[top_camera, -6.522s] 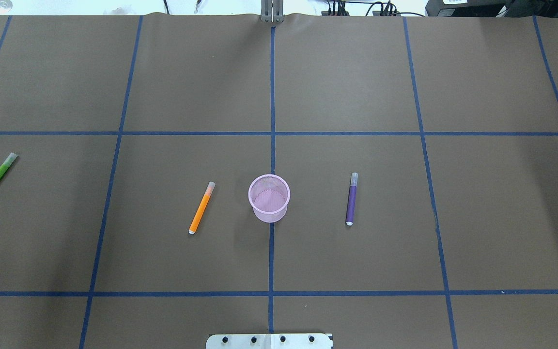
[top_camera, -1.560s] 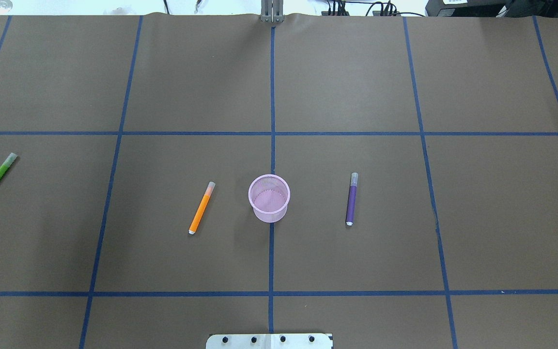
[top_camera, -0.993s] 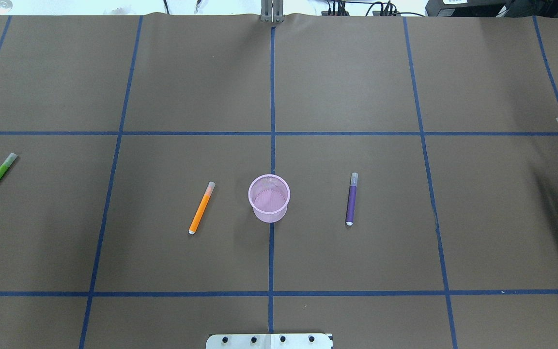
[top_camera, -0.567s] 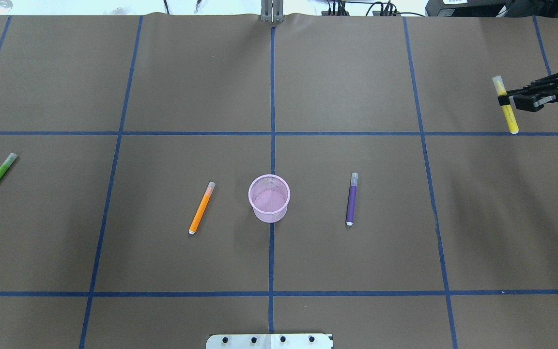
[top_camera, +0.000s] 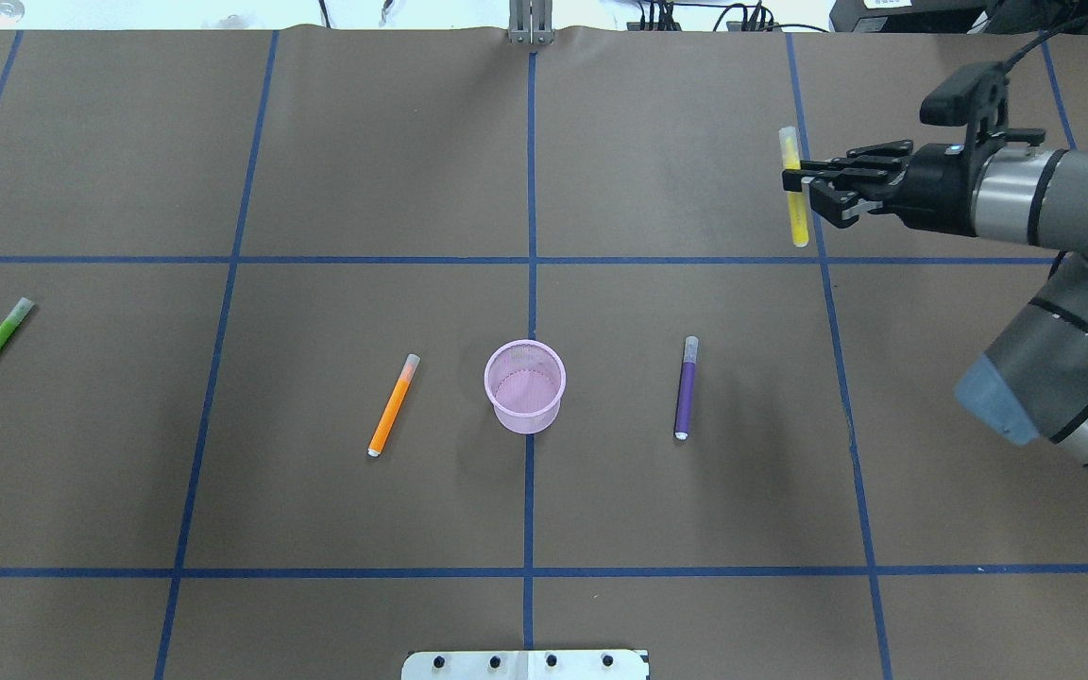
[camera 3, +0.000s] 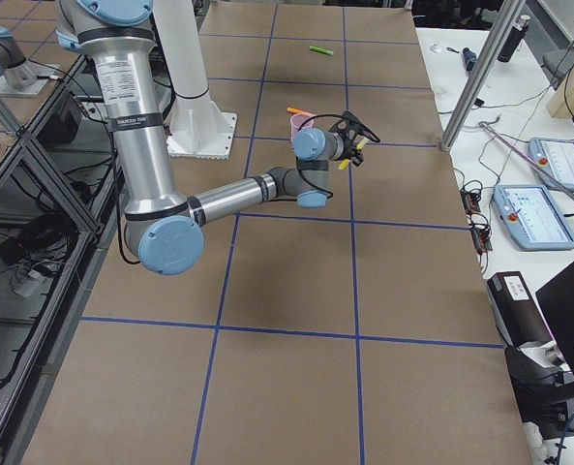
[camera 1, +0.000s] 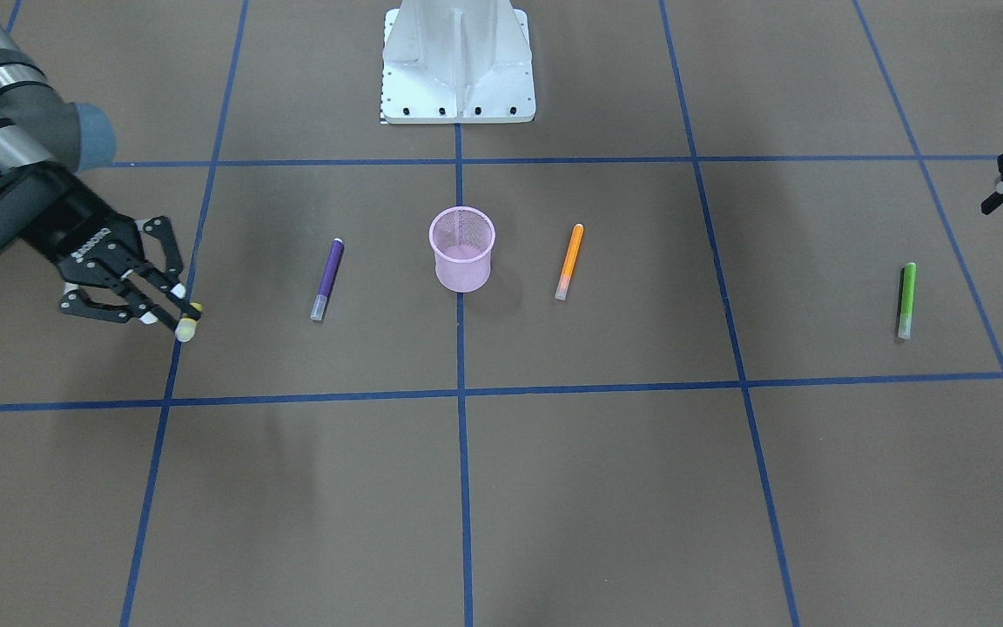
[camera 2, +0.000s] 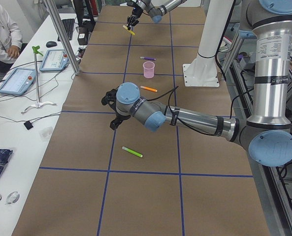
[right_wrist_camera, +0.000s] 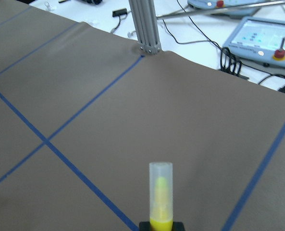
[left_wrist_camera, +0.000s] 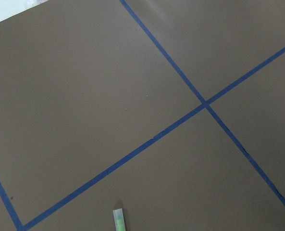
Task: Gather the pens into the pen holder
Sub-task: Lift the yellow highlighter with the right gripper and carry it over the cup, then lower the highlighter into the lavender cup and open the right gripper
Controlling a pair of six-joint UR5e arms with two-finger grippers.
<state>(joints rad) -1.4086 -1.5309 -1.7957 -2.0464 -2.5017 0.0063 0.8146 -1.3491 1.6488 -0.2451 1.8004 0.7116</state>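
Fingers of my right gripper [camera 1: 184, 315] are clamped tight on the yellow pen [camera 1: 187, 329]. Front view first: it's up off the brown table [camera 1: 606, 488], well apart from the purple pen [camera 1: 328, 270]. The pink mesh pen holder [camera 1: 462, 272] stands upright in the middle, purple pen on one side, orange pen [camera 1: 569, 259] on the other, both flat near it, neither touching. The green pen [camera 1: 905, 296] lies far out near my left gripper [camera 1: 1002, 185], whose fingers are spread wide on nothing.

Overhead now, and a big change! Six seconds back neither arm was in shot. A second ago the yellow pen just peeked in at the right edge, and now I've carried it inward to the blue tape line [top_camera: 823, 283] beyond the purple pen. The holder and the other three pens haven't budged.

Left side view: my left gripper hangs over the table near the green pen, apart from it. Right side view: the yellow pen sits tilted in my grip.

Left wrist: only the green pen's pale cap end, at the bottom edge. Right wrist: the yellow pen's clear cap pokes up dead centre.
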